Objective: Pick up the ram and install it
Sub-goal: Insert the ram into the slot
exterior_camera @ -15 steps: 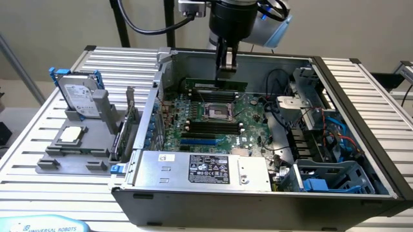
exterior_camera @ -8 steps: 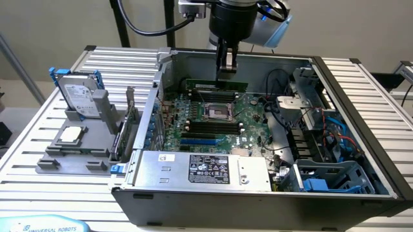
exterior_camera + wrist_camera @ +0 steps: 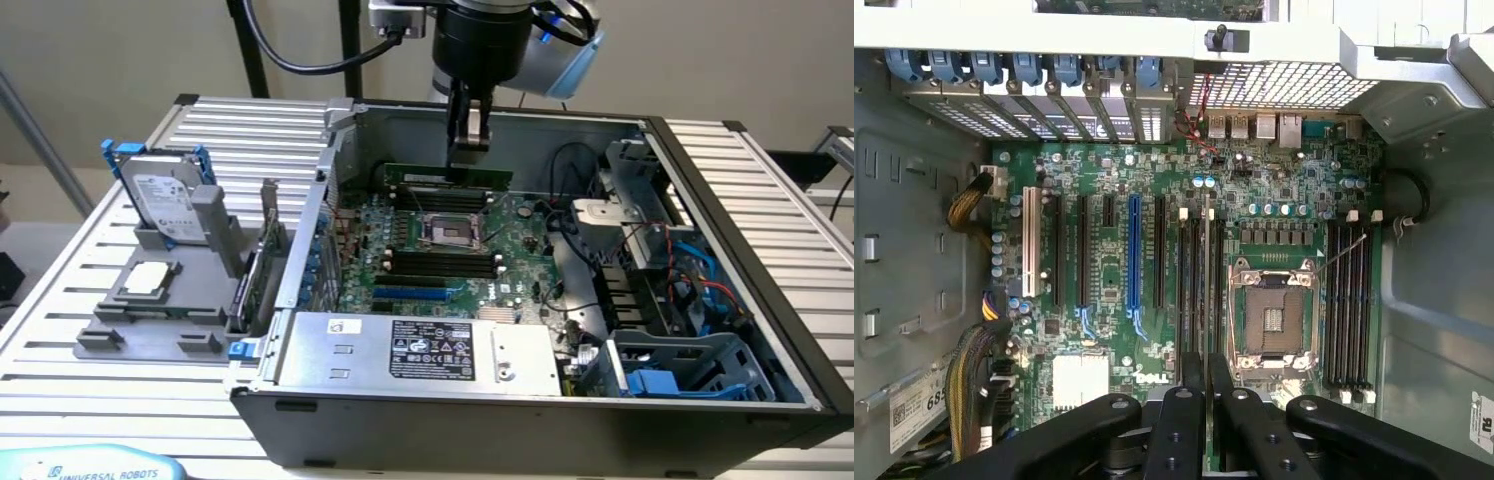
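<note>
The ram (image 3: 420, 176) is a narrow green stick, held level on its long edge in my gripper (image 3: 467, 158), which is shut on its top edge. It hangs inside the open computer case, well above the near memory slots in front of the processor socket (image 3: 447, 232). In the wrist view the ram (image 3: 1206, 262) appears edge-on as a thin line running out from between my gripper (image 3: 1206, 378) fingers. It lies along the memory slots (image 3: 1194, 270) beside the socket (image 3: 1272, 320). It touches no slot.
A second bank of memory slots (image 3: 441, 265) lies on the far side of the socket. Cables and a drive cage (image 3: 681, 365) fill the case at the exterior view's right. A grey holder (image 3: 147, 320) outside carries a hard drive (image 3: 167, 205), a silver processor (image 3: 144, 280) and an expansion card (image 3: 267, 250).
</note>
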Tool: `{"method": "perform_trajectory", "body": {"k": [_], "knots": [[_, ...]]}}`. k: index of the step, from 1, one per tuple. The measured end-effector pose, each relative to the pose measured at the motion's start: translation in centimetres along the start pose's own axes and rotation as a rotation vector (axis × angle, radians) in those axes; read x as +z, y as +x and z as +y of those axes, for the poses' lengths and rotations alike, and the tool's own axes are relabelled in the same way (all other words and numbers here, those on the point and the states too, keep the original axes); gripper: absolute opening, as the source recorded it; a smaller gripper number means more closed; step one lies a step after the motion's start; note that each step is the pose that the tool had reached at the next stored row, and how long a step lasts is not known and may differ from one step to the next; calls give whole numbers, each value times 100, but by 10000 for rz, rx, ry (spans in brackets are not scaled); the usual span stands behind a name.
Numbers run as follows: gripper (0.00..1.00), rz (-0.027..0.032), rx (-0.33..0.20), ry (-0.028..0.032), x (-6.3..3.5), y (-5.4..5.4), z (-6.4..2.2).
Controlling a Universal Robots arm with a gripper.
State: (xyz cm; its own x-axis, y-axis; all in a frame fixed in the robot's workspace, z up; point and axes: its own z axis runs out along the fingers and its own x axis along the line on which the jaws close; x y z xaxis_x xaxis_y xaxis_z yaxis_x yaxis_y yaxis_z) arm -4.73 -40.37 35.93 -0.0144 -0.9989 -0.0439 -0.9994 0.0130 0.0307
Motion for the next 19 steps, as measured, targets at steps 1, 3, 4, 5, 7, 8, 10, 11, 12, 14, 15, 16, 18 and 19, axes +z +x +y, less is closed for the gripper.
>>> {"method": "perform_trajectory", "body": {"k": [1, 3, 4, 5, 7, 8, 10, 11, 12, 14, 15, 16, 18, 19], "knots": [[13, 1, 0, 0, 0, 0, 0], [13, -3, 0, 6, 18, 1, -1], [13, -1, 1, 8, 35, 1, -1], [13, 0, 4, 10, 52, 2, -2], [13, 0, 8, 14, 88, 3, -3], [13, -1, 8, 14, 106, 4, -4], [13, 1, 10, 14, 143, 4, -4], [13, 1, 9, 14, 160, 3, -5], [13, 0, 9, 15, 180, 0, -5], [13, -1, 9, 15, 216, -4, -6], [13, 1, 8, 14, 235, -6, -7], [13, 1, 8, 14, 253, -7, -8], [13, 0, 9, 14, 289, -9, -9], [13, -1, 8, 15, 307, -10, -9]]}}
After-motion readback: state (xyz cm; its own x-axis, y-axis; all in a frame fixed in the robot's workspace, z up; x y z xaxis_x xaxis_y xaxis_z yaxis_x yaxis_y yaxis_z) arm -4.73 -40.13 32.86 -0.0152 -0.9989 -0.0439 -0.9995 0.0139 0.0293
